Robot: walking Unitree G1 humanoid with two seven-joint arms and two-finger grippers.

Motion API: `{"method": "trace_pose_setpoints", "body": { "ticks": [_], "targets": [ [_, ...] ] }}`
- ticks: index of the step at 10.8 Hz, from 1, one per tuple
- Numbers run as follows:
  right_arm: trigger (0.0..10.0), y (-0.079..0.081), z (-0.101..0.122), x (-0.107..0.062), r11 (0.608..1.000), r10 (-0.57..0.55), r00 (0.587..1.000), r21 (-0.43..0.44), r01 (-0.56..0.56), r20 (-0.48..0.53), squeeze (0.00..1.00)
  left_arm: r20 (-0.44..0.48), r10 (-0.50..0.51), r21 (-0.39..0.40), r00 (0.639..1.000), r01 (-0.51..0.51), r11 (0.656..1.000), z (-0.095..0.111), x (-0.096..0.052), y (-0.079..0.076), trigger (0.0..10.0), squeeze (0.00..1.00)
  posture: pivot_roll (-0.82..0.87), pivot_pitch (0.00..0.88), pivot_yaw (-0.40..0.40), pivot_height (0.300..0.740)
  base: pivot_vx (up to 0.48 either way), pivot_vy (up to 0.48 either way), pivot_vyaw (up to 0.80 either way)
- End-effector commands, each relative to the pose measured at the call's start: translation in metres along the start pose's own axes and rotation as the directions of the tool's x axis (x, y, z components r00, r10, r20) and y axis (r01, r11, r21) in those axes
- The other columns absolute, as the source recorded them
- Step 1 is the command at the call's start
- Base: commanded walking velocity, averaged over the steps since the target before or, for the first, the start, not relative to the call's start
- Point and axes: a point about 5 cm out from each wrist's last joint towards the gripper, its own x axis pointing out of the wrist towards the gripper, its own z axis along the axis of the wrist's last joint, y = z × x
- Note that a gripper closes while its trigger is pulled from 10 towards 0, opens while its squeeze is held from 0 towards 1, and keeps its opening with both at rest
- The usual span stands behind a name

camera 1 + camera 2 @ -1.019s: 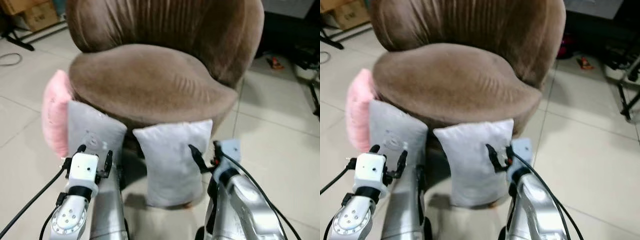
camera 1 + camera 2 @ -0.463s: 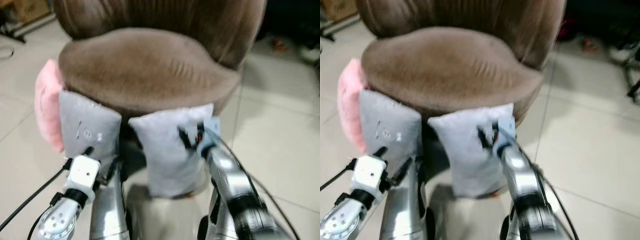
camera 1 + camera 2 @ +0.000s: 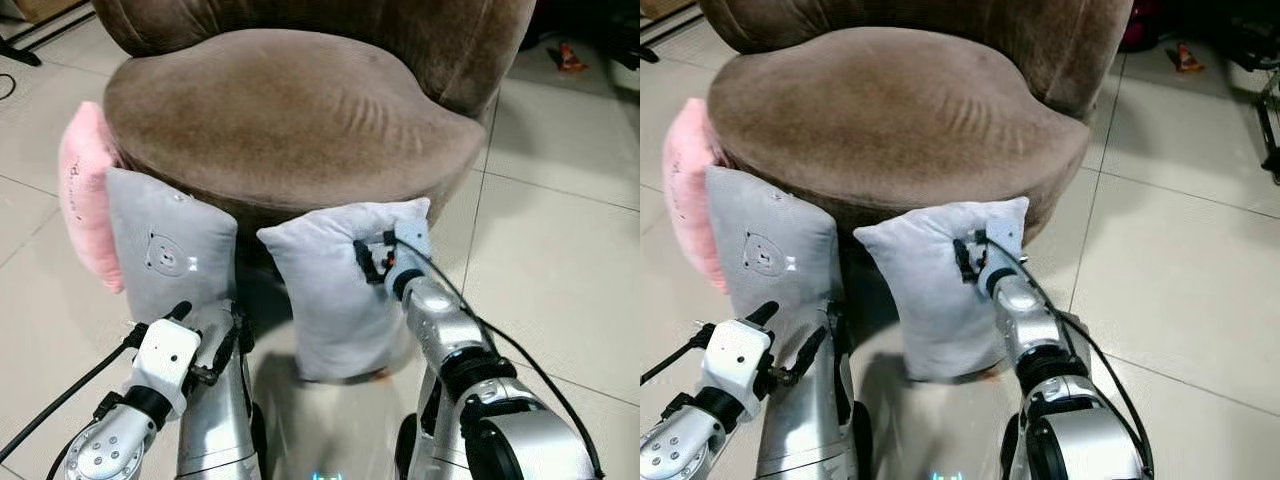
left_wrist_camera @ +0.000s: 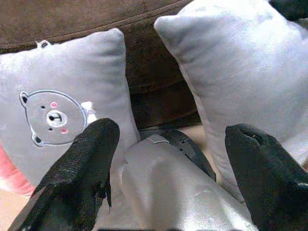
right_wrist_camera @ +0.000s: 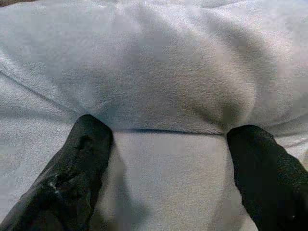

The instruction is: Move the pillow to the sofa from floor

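Plain grey pillow [image 3: 335,300]; brown sofa [image 3: 290,110]; pink cushion [image 3: 82,205] (bear-print grey cushion [image 3: 168,255] beside).

pillow [image 3: 335,290]: plain pale grey | upright on floor, leaning on sofa [image 3: 290,120] front | sofa: brown, round seat

Even indoor light, head views bright and sharp. Glare streak on floor [image 3: 300,385] tiles near robot; dark shadow under sofa [image 3: 290,130] front. Wrist views softer, close fingers [image 5: 82,168] blurred, w/ slight edge distortion.
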Motion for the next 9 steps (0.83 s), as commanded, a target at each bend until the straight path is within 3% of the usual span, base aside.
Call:
{"method": "trace_pose_setpoints", "body": {
  "ticks": [1, 9],
  "targets": [
    [0.0, 0.0014, -0.0118, -0.0013, 1.000, -0.002, 0.999, 0.006, 0.002, -0.051, 0.00, -0.018, -0.015, 0.008, 1.000, 0.015, 1.000, -0.0014, -0.0021, -0.0012, 10.0, 0.00, 0.05, 0.194, 0.020, 0.401, 0.000, 0.000, 0.00],
    [0.0, 0.0108, -0.0102, 0.0000, 0.998, 0.049, 0.999, 0.050, -0.049, -0.016, 0.00, -0.026, -0.038, 0.014, 0.999, 0.038, 0.999, -0.0017, 0.0005, -0.0053, 10.0, 0.00, 0.04, 0.189, 0.022, 0.401, 0.000, 0.000, 0.00]
  ]
}}
